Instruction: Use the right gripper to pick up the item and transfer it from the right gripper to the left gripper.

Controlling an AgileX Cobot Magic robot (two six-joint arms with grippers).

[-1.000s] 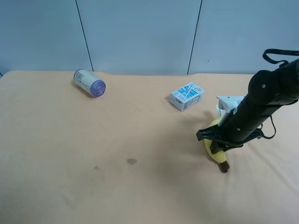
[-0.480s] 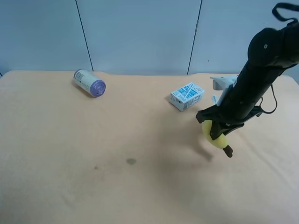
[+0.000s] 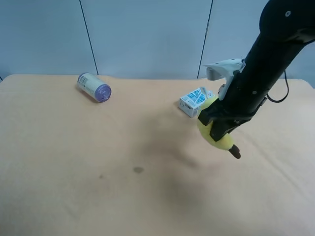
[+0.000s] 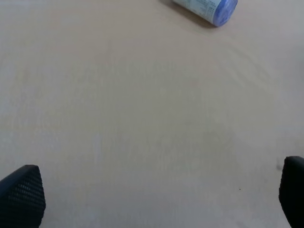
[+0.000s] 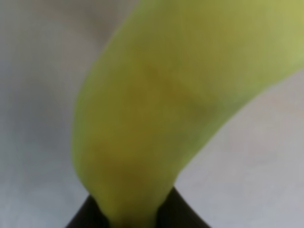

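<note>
My right gripper (image 3: 217, 129) is shut on the item, a curved yellow plush banana (image 3: 219, 140), and holds it in the air above the table, in front of the carton. The brown stem tip (image 3: 235, 153) hangs lowest. In the right wrist view the banana (image 5: 156, 109) fills most of the frame, and the dark fingers (image 5: 88, 216) clamp it at the edge of the picture. My left gripper (image 4: 156, 199) is open and empty over bare tablecloth, with only its two black fingertips (image 4: 21, 194) showing. It is out of the exterior high view.
A blue-and-white carton (image 3: 190, 102) lies just behind the held banana. A purple-lidded can (image 3: 94, 87) lies on its side at the back left, and shows in the left wrist view (image 4: 209, 5). The tan tablecloth (image 3: 98, 172) has a small dark stain (image 3: 138, 170).
My right arm has lifted the banana off the table and carried it up and to the left, toward the carton. The can and carton have not moved.
</note>
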